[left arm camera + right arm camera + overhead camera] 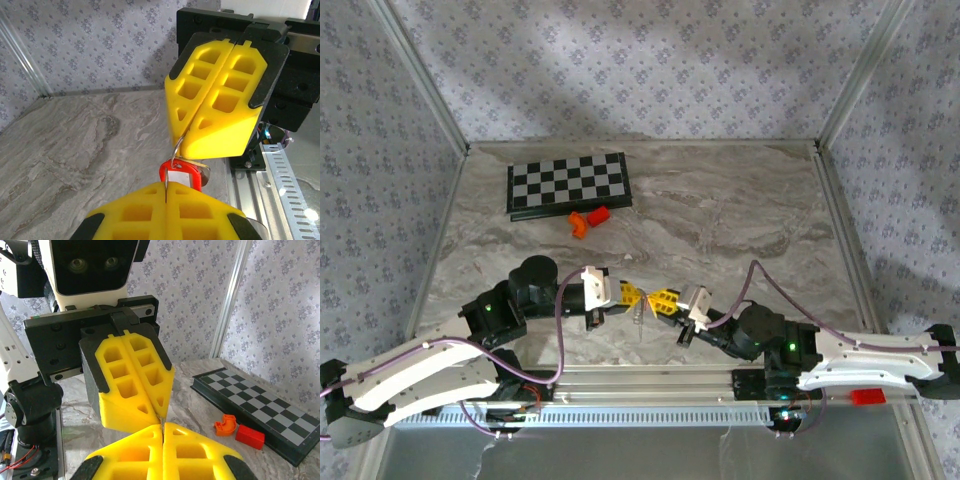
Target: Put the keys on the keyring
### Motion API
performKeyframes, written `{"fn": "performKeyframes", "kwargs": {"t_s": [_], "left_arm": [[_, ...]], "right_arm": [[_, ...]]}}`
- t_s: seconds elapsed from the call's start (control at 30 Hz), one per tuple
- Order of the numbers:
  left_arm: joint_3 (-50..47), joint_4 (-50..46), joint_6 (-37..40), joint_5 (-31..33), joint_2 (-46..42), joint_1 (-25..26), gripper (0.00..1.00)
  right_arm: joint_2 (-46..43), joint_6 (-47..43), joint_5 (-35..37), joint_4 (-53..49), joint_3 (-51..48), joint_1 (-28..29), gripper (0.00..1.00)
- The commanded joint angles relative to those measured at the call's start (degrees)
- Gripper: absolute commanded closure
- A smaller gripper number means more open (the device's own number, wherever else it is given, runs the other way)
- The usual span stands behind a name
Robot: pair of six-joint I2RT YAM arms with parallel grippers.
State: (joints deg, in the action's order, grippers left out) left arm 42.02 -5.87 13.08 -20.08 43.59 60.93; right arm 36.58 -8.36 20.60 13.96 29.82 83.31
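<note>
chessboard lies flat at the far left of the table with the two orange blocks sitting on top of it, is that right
Not quite. The chessboard does lie flat at the far left of the table, but the two orange blocks sit on the table just off its near edge, not on top of it. The top external view shows this.

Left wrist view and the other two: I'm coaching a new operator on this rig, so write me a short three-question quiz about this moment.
1. True or false: the jaws of the left gripper are shut on the keyring.
2. How many small blocks lie beside the chessboard?
3. The right gripper is: A) over the chessboard, B) tip to tip with the left gripper, C) on the blocks.
Key: 1 true; 2 two; 3 B.
</note>
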Motion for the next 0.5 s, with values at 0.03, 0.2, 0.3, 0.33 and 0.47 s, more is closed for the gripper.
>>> {"fn": "performKeyframes", "kwargs": {"t_s": [0.03,0.2,0.3,0.33,0.47], "left_arm": [[1.6,1.5,0.9,-0.4,-0.4,0.6,1.00],[1.6,1.5,0.9,-0.4,-0.5,0.6,1.00],[1.6,1.6,1.0,-0.4,-0.4,0.6,1.00],[1.6,1.6,1.0,-0.4,-0.3,0.6,1.00],[1.6,1.5,0.9,-0.4,-0.4,0.6,1.00]], "right_arm": [[-0.8,0.7,1.4,1.2,0.4,-0.1,1.00],[-0.3,1.2,1.3,0.8,0.3,-0.2,1.00],[-0.1,1.3,1.2,0.6,0.3,-0.4,1.00],[0.0,1.3,1.3,0.6,0.3,-0.4,1.00],[0.3,1.1,1.3,0.7,0.3,-0.5,1.00]]}}
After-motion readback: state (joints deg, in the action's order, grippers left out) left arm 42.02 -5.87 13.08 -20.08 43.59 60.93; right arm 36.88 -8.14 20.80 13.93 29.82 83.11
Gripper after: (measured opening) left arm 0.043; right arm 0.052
